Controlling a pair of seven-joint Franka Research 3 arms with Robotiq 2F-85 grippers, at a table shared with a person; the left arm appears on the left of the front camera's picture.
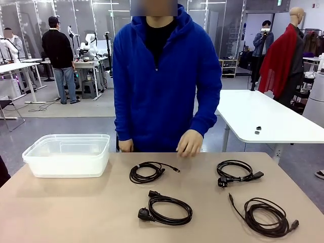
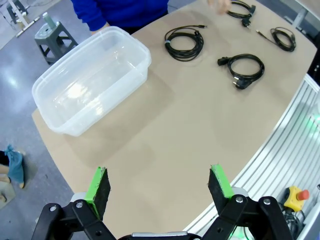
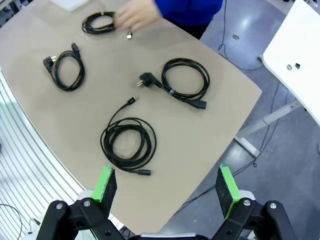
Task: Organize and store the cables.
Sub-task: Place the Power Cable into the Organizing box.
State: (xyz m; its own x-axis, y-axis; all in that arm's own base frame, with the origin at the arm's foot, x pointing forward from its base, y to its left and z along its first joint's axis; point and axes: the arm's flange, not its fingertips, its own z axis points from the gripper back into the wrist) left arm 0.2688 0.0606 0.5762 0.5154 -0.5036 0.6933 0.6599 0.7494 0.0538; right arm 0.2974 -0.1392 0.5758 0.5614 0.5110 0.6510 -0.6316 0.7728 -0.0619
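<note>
1. Right wrist view is showing the right claw [image 3: 166, 172] hanging above the near edge of the table [image 3: 75, 110], its jaws standing wide apart and gripping nothing. The left claw [image 2: 159, 172] is hanging the same way, spread and empty.
2. The cables [image 3: 67, 67] are lying on the table as four separate coils. The nearest coil [image 3: 127, 142] is sitting just ahead of and below the right claw, the plug-ended coil [image 3: 185, 80] is lying farther ahead, and the other two are lying well beyond.
3. The clear bin [image 2: 142, 50] is sitting ahead of the left claw, toward its left finger (it is looking empty), with the coils lying farther off.
4. A person's hand [image 3: 135, 15] is hovering by the farthest coil, so I am judging the nearest coil the sensible first pick.
5. Doing this well is likely meaning coming straight down over one side of the coil's ring and straddling the whole bundle of strands rather than one loop. It is also meaning closing firmly and lifting slowly, so trailing plugs are not snagging a neighbouring coil.
</note>
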